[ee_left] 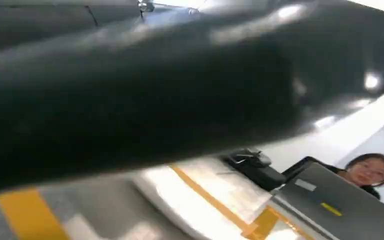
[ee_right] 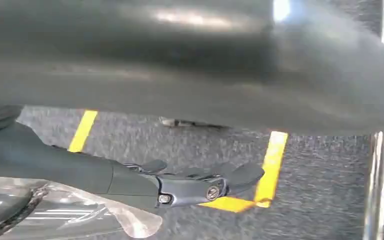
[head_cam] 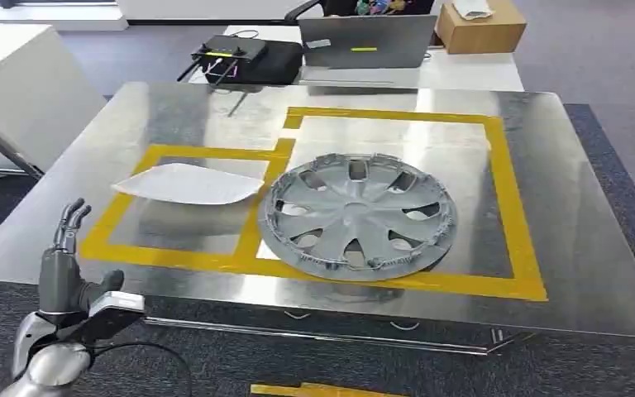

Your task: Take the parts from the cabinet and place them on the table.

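Observation:
A grey hubcap (head_cam: 357, 217) lies flat on the metal table (head_cam: 595, 248), inside the large yellow-taped square. To its left, a white bagged part (head_cam: 188, 184) rests in the smaller taped rectangle; its pale edge (ee_left: 180, 200) also appears in the left wrist view. My left hand (head_cam: 66, 248) is raised off the table's near-left corner, fingers up and apart, holding nothing. In the right wrist view my right hand (ee_right: 190, 185) hangs over the carpet with its fingers stretched out straight. A crumpled sheet of clear plastic (ee_right: 70, 215) lies beside that hand, and I cannot tell whether they touch.
Behind the table stands a white desk with a laptop (head_cam: 368, 41), a black device (head_cam: 231, 51) and a cardboard box (head_cam: 479, 26). A person (ee_left: 370, 172) sits beyond the laptop. Yellow tape (ee_right: 272, 165) marks the grey carpet, and a metal table leg (ee_right: 377, 190) stands near my right hand.

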`<control>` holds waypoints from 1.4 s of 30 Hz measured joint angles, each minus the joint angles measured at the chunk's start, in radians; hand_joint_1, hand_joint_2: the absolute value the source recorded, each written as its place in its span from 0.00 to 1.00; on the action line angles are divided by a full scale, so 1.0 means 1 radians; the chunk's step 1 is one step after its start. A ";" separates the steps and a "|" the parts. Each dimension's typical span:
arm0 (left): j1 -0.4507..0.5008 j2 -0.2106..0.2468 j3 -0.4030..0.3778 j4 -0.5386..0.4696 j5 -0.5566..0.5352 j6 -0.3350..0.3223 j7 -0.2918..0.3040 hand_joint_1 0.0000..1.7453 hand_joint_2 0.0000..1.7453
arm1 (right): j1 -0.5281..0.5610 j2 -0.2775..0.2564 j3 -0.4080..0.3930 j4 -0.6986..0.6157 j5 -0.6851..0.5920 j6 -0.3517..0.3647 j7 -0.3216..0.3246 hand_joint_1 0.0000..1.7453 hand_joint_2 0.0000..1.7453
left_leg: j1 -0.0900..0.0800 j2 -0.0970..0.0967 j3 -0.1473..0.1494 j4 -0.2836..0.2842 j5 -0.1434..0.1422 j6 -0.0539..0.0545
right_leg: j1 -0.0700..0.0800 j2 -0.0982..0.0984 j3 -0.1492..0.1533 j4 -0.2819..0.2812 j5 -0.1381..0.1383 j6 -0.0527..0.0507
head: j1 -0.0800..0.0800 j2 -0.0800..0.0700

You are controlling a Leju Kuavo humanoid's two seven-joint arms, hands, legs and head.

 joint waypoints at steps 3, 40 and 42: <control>0.068 -0.006 0.076 -0.005 0.100 -0.014 -0.019 0.00 0.00 | 0.004 -0.019 0.021 -0.027 -0.079 -0.032 -0.034 0.00 0.00 | -0.001 0.000 -0.002 0.113 -0.040 0.008 | 0.010 0.017 -0.031 0.002 0.024 -0.003 | -0.001 0.000; 0.092 -0.451 1.084 0.366 -0.124 -0.694 0.129 0.00 0.00 | -0.274 -0.127 0.464 -0.121 -0.449 -0.059 -0.267 0.00 0.00 | -0.020 0.036 0.234 -0.241 0.047 0.037 | 0.013 -0.039 -0.028 -0.022 0.063 0.027 | 0.001 0.000; 0.091 -0.457 1.097 0.373 -0.127 -0.694 0.125 0.00 0.00 | -0.285 -0.127 0.467 -0.119 -0.445 -0.058 -0.261 0.00 0.00 | -0.023 0.026 0.218 -0.249 0.072 0.054 | 0.010 -0.052 -0.029 -0.029 0.080 0.043 | 0.001 0.000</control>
